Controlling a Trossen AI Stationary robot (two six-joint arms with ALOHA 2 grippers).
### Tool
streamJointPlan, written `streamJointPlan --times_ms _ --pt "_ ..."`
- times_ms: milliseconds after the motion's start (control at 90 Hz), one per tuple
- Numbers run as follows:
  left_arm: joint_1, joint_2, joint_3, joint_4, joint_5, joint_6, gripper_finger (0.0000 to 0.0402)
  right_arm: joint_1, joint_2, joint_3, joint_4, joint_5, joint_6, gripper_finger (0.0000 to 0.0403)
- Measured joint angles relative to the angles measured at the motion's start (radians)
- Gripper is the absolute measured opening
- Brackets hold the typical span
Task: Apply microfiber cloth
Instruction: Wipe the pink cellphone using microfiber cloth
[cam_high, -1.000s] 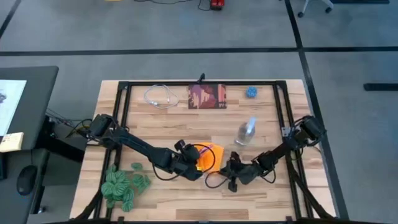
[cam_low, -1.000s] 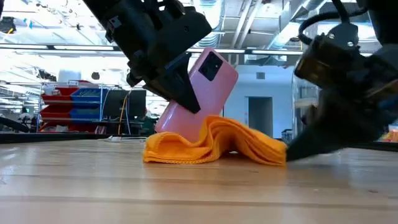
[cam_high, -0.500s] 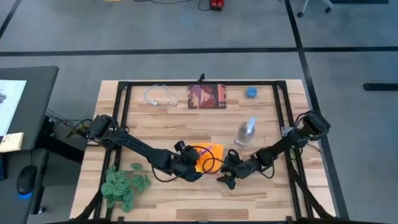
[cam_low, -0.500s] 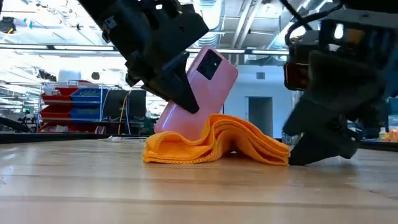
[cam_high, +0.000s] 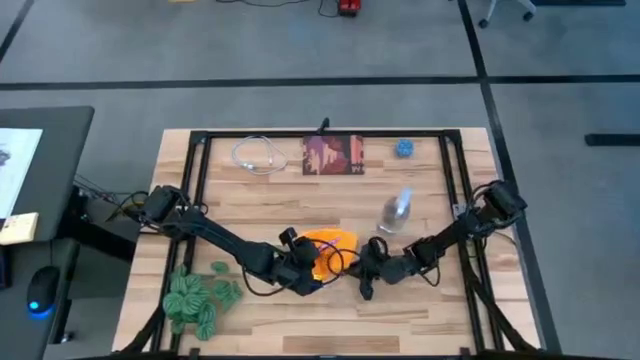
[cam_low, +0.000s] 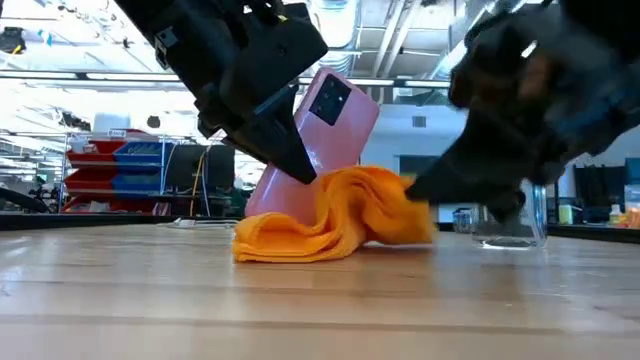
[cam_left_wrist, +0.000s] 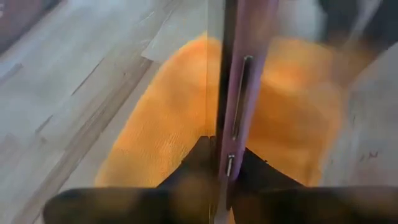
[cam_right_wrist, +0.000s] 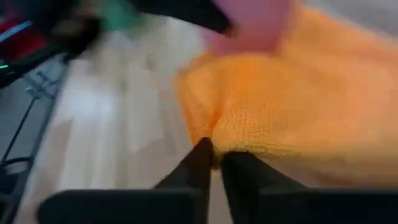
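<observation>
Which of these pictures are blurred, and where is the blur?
Low view: the right gripper is smeared at the orange cloth; the phone is sharp. Right wrist view: all soft, cloth included. Left wrist view: edges soft. High view: sharp.

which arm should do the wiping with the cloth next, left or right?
Probably right. The right claw is shut on the microfiber cloth, lifting its edge beside the pink phone. The left claw is shut on that phone, propping it tilted over the cloth.
</observation>
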Motion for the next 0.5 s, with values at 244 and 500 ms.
streamJointPlan --times_ms 244,500 --pt "0.000 0.002 -0.001 0.080 0.019 0.059 0.0003 0.039 0.000 0.117 0.010 0.093 -0.409 0.0002" --pt "-0.013 0.002 -0.001 0.151 0.078 0.122 0.0003 0.058 0.000 0.209 0.004 0.271 -0.875 0.0000"
